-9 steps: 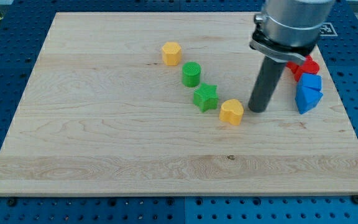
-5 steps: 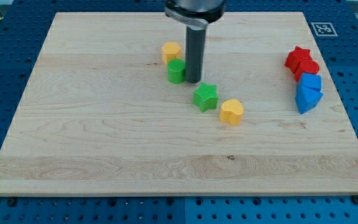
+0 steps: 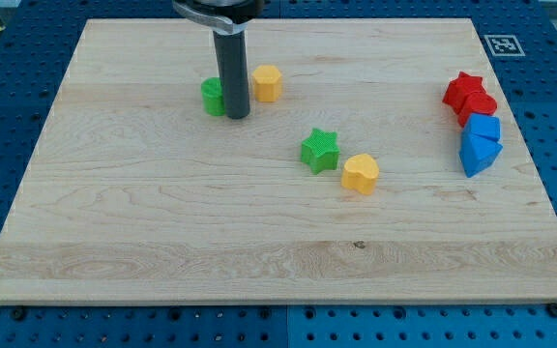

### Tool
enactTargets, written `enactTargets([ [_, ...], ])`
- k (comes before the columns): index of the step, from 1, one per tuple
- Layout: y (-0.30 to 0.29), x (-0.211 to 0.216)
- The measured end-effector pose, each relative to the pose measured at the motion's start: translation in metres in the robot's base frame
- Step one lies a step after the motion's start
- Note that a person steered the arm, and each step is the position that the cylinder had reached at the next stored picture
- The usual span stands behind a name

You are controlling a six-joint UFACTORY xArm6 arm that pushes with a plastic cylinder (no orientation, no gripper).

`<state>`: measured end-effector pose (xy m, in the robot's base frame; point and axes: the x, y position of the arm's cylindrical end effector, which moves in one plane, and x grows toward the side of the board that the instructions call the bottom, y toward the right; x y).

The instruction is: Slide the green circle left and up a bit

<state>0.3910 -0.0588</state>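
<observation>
Over the last half second the green circle [image 3: 213,97] had travelled well toward the view's left and slightly up, from a spot below the yellow hexagon-like block [image 3: 267,83] to one on that block's far side, and the rod had gone with it, so the push was evidently landing and the requested shift looked largely made, perhaps already more than "a bit". My tip [image 3: 237,116] sat on the surface [image 3: 162,222] touching the circle's right edge, so the circle lay immediately to the tip's left, partly hidden behind the rod. The yellow hexagon-like block stood just to the tip's right and a little above, close to the rod but apparently not touching it. The green star [image 3: 320,151] and the yellow heart [image 3: 361,173] lay to the tip's right and below, well apart from it, and the red blocks [image 3: 468,97] and blue blocks [image 3: 480,143] clustered far to its right. The arm carried no gripper, so there was nothing to spread or press together; it ended in the dark rod, which hung nearly upright from the top edge of the view, its upper mount cut off by the frame.
</observation>
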Motion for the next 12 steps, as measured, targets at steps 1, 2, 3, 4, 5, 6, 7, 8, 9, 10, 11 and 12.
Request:
enactTargets([
  [1,0.0,0.023],
  [2,-0.026,0.029],
  [3,-0.051,0.012],
  [4,-0.034,0.008],
  [5,-0.016,0.008],
  [6,-0.015,0.008],
  [7,-0.026,0.012],
  [8,-0.033,0.008],
  [9,-0.032,0.003],
  [10,-0.03,-0.003],
  [11,-0.03,-0.008],
  [12,-0.031,-0.01],
])
